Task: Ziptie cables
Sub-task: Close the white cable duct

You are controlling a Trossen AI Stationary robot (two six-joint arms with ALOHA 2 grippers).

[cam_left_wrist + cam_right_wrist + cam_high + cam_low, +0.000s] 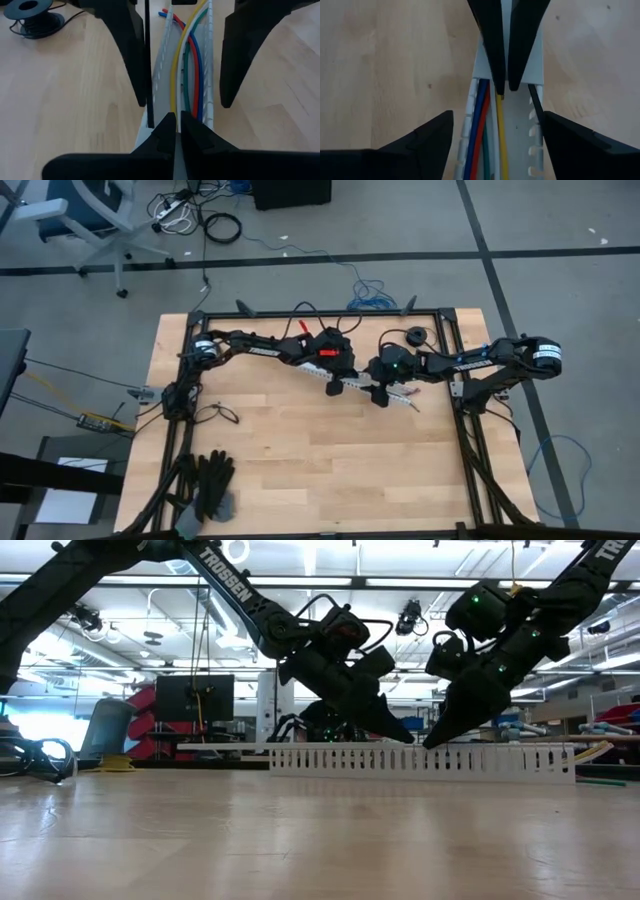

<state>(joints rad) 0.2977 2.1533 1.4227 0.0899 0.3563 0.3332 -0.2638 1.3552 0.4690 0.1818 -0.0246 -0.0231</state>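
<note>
The cables (187,65), yellow, green, blue, red and white, lie side by side along a white slotted channel (400,398) on the wooden table. My left gripper (178,122) is shut, its tips down in the channel at the yellow cable (500,125). My right gripper (495,137) faces it along the channel and is open. Its fingers (240,55) stand either side of the channel and touch nothing. A thin black strip (148,65) runs along one channel wall. In the low view both grippers slant down to the channel top (420,752). My left gripper comes slanting down from the table's left, along the channel. Its shut fingertips (501,75) meet the yellow cable (499,102) where it lies in the channel. Whether the cable is pinched between the tips or only pressed under them cannot be told.
A black spool (415,337) stands near the back edge of the table, right of centre. Black gloves (210,480) lie near the front left corner, and a pair of dark-framed glasses lies at the left. A black frame (465,430) borders the table. Bare wood lies nearer the front edge.
</note>
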